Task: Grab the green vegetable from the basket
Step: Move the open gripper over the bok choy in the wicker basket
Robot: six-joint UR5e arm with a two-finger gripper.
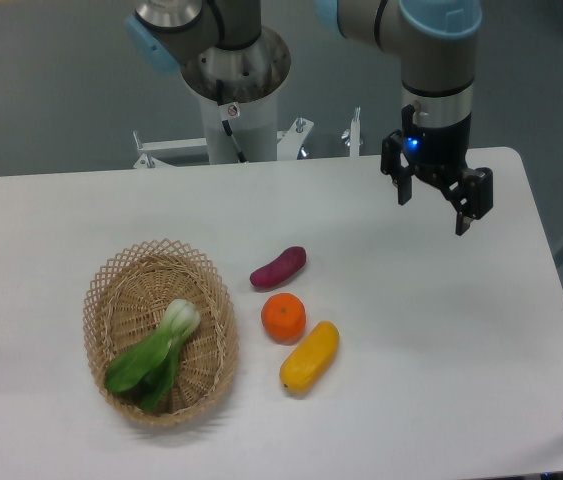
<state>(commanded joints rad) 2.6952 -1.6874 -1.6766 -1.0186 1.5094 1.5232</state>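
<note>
At the left side of the white table [391, 400] there is the basket [111, 290], oval and woven. The green vegetable [153, 355] lies inside it, with the pale stem end toward the upper right and the dark leaves toward the lower left. To the right of the basket are a purple sweet potato [278, 267], an orange [283, 316] and a yellow fruit [310, 356], close together. Far at the right, the gripper [433, 212] hangs above the table with its fingers spread apart, holding nothing.
</note>
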